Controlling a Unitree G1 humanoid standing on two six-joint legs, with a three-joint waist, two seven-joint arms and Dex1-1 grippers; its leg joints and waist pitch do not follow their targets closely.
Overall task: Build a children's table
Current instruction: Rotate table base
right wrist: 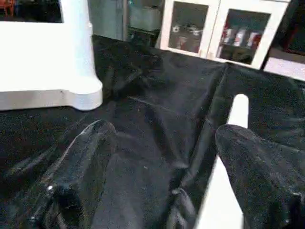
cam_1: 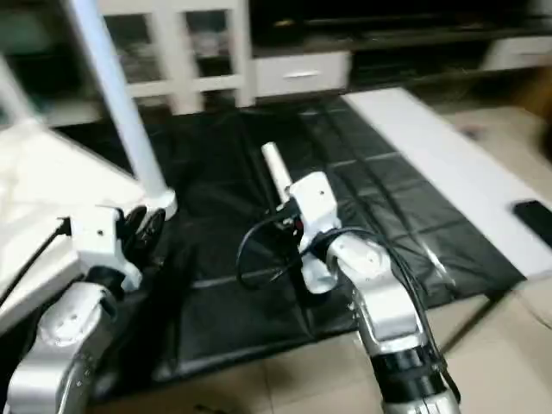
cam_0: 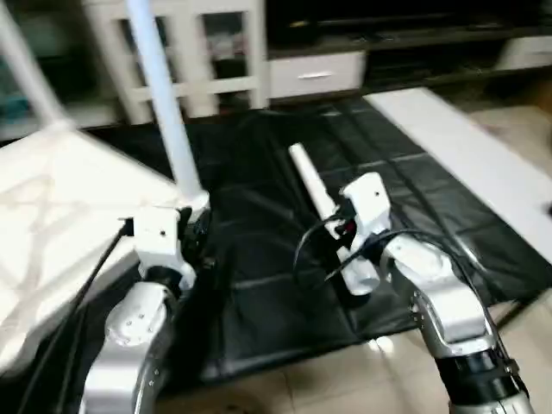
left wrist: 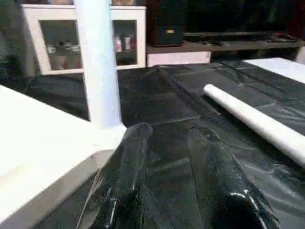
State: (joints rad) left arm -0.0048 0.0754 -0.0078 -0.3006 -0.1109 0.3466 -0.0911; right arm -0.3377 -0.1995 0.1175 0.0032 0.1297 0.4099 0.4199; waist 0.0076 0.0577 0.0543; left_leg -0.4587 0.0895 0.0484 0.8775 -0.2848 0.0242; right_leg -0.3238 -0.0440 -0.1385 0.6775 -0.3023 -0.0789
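The white tabletop (cam_0: 52, 224) lies underside up at the left on a black sheet. One white leg (cam_0: 164, 95) stands upright in its near corner socket (cam_0: 197, 205), and a second leg (cam_0: 26, 69) rises at the far left. My left gripper (left wrist: 167, 138) is open right beside that socket, with nothing between its fingers; one finger (left wrist: 126, 157) is close against the tabletop's corner. A loose leg (cam_0: 315, 194) lies on the sheet. My right gripper (right wrist: 162, 138) hangs open over its middle, and the leg (right wrist: 238, 112) runs just beside one finger (right wrist: 252, 167).
The black sheet (cam_0: 259, 267) covers a table in the middle. A white glass-door cabinet (cam_0: 207, 52) stands behind it, and a long white board (cam_0: 466, 147) lies at the right. A small dark object (cam_1: 535, 220) sits on that board. Tiled floor (cam_0: 345, 379) lies nearest me.
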